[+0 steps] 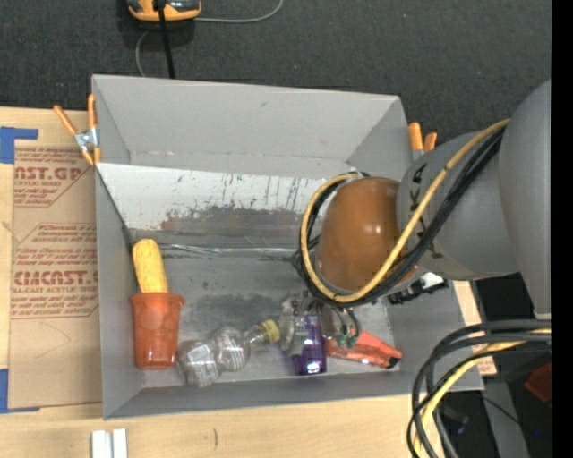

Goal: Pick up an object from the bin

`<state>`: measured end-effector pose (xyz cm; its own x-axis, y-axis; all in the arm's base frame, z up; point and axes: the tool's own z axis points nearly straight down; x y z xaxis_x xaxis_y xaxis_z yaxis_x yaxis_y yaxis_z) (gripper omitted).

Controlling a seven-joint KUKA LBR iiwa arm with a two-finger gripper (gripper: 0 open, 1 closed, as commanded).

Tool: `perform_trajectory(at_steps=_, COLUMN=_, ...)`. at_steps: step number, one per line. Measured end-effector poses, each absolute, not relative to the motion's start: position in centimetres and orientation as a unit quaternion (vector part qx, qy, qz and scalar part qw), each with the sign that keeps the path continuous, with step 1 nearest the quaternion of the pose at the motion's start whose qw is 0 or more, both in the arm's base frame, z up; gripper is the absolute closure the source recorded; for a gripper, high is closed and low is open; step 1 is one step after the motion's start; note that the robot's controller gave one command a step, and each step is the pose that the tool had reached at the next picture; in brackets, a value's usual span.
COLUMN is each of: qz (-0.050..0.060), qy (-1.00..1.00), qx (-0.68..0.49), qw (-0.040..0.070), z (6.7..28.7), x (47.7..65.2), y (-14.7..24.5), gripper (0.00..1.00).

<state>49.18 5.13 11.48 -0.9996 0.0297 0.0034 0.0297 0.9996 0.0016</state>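
A yellow corn cob (149, 266) touches an orange cup (156, 331); a clear plastic bottle (213, 356) lies just beside.

Hand (300, 327): mostly hidden under the orange cover (358, 234) and cables (315, 224); a bit of metal shows low in the bin (242, 116). Cannot tell if it touches the purple thing (308, 351) just below it.
Purple thing: kind unclear, top end covered by the hand.
Red thing (363, 351): left end runs under the cables.
Cob (149, 266): lower end hidden at the cup (156, 331) rim; inside or behind it, cannot tell.
Clear thing (213, 353): outline lost against the grey floor.
Bin's right wall: largely covered by the arm (501, 206).
Arm: cut off at the right edge.
Yellow-black device (163, 7): cut off at the top edge.
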Motion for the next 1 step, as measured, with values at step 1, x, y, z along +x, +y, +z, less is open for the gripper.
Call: perform_trajectory(at_steps=1, qz=-0.002, qy=-1.000, qx=-0.018, qw=-0.003, z=14.77, x=48.67, y=4.33, gripper=0.00)
